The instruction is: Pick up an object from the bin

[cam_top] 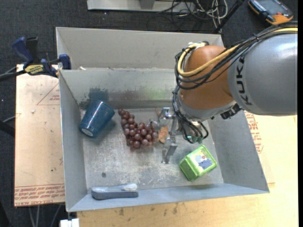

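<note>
Surrounding grey bin (132,170): dark floor (38,8), tangled cables (215,6)

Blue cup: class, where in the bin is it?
Camera view: the blue cup lies tipped over at the left of the bin, just left of the dark red grapes.

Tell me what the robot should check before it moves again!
1. Tool low inside the grey metal bin: ok.
2. A thing close to the tool: ok, a small tan lump beside the bunch of dark red grapes.
3. Anything held in the tool: cannot tell.
4. Green plastic box apart from the tool: ok.
5. Blue plastic cup out of the way: ok, on its side at the far left.
</note>
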Robot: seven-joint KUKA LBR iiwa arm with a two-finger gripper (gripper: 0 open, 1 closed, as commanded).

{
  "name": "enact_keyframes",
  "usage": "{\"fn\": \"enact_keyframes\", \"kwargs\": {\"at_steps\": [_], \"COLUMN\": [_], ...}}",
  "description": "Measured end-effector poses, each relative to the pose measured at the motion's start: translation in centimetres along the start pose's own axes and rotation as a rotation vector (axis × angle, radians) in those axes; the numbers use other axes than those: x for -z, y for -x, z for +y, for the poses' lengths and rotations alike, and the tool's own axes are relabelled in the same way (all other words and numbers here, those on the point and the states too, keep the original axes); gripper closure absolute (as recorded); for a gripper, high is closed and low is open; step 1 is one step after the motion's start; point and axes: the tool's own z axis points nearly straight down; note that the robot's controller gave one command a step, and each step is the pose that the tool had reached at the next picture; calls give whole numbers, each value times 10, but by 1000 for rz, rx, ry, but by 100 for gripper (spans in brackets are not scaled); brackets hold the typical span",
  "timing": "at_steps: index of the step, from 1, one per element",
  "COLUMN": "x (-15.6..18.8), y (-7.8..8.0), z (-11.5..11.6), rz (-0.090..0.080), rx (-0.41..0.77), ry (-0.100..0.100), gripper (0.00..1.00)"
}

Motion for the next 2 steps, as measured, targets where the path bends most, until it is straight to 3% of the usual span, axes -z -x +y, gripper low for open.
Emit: {"fn": "enact_keyframes", "kwargs": {"at_steps": [1, 2], "x": [4, -87], "y": [2, 61], "z": [0, 37], "rz": [-8, -23], "rx": [-1, 111], "ry": [0, -3], "gripper": [0, 100]}}
